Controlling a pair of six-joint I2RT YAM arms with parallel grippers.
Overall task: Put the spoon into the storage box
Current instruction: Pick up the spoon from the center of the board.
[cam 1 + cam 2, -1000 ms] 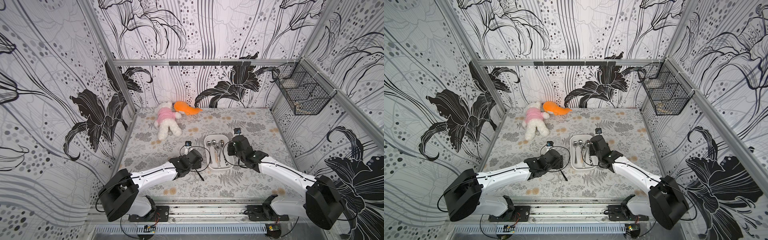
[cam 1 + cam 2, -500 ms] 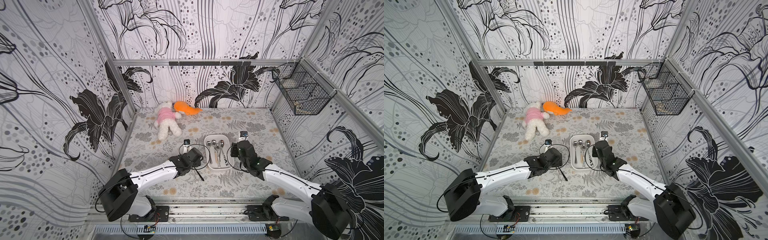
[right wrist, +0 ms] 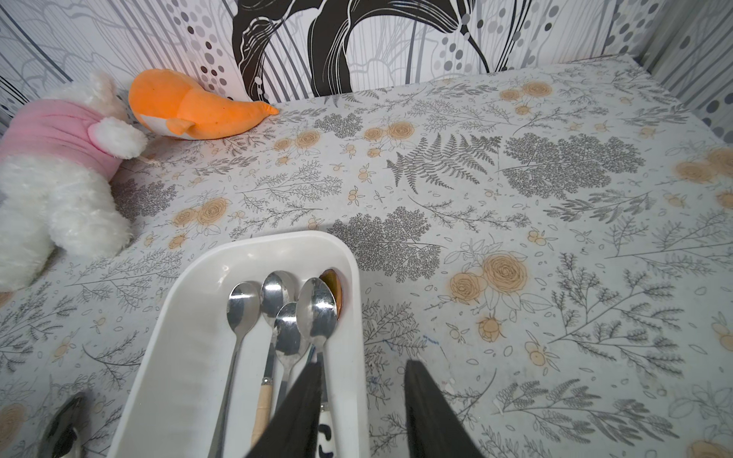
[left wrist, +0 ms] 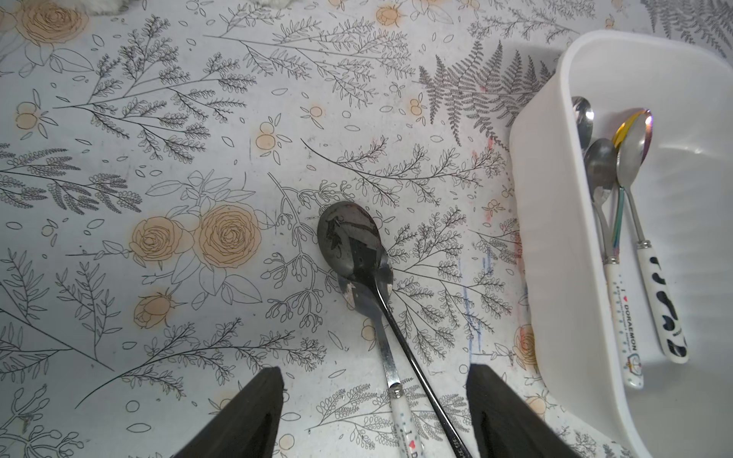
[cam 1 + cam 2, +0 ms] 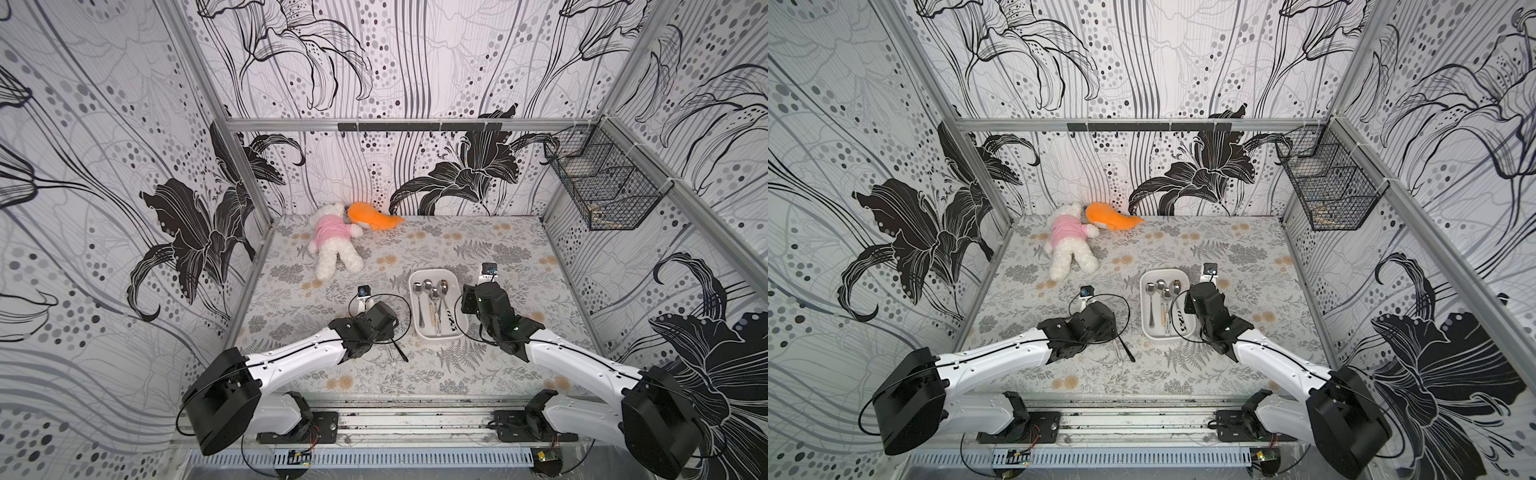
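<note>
Left wrist view: the left gripper, spread wide, hangs over a black spoon lying across a white-handled spoon on the table, just left of the white storage box, which holds several spoons. The right gripper, parted and empty, sits above the box's right wall. Far left, a plush bear and an orange plush toy lie on the floral tablecloth. A wire basket hangs on the lily-patterned right wall.

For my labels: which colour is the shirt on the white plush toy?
Pink; the shirt shows best in the right wrist view.
</note>
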